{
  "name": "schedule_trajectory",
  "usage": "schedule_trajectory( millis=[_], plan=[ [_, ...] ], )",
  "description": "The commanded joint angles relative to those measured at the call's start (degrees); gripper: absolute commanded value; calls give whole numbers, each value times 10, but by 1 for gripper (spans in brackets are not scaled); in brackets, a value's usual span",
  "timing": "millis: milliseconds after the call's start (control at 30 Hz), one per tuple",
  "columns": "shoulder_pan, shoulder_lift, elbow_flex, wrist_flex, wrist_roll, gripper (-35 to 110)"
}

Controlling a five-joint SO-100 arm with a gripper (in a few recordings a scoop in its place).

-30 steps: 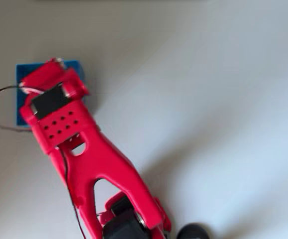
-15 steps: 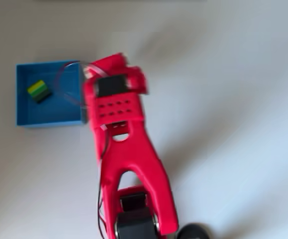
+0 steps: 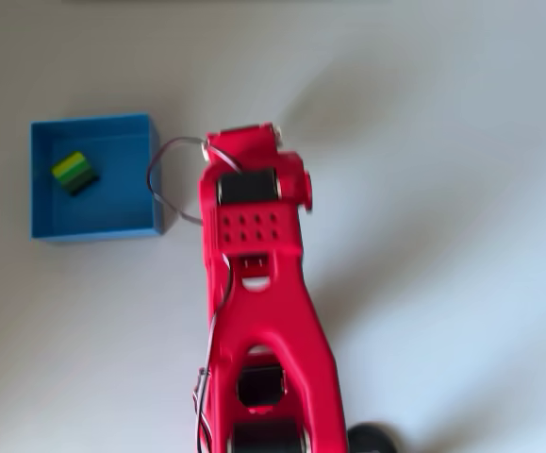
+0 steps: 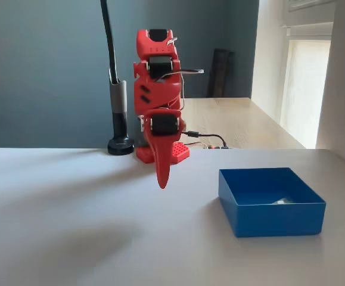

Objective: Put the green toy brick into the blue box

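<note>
From my station I see the green toy brick [image 3: 74, 173] lying inside the blue box [image 3: 156, 170], toward its left half in the overhead view, tilted relative to the walls. It is a small blocky piece with a lime-yellow top and a darker green side; the studs are too blurred for me to make out. The box is square and shallow, with thin, smooth, bright blue walls and a flat bottom; in the fixed view [image 4: 246, 218] its near wall hides the brick.

The arm [image 3: 263, 321] is glossy red plastic with black motor blocks and a grid of small holes on one segment, and a thin cable [image 3: 159, 179] loops off toward the box. In the fixed view the hand [image 4: 162, 179] hangs as a tapered red point above the bench [image 4: 71, 238], left of the box and apart from it. It appears clenched on nothing, the tips coming to a single point.

The bench is a plain, matte, pale grey surface with soft shadows. Behind it stands a dark grey-blue wall, a black lamp stand [image 4: 120, 119] on a round base, a wooden tabletop [image 4: 244, 119] farther back, and a bright curtained window [image 4: 306, 83] at the right.
</note>
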Motion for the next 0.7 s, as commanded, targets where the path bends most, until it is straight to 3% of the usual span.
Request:
schedule_trajectory(
  millis=[0, 667],
  plan=[
    [1, 109, 60, -7, -4, 0],
    [35, 519, 400, -6, -26, 0]
  ],
)
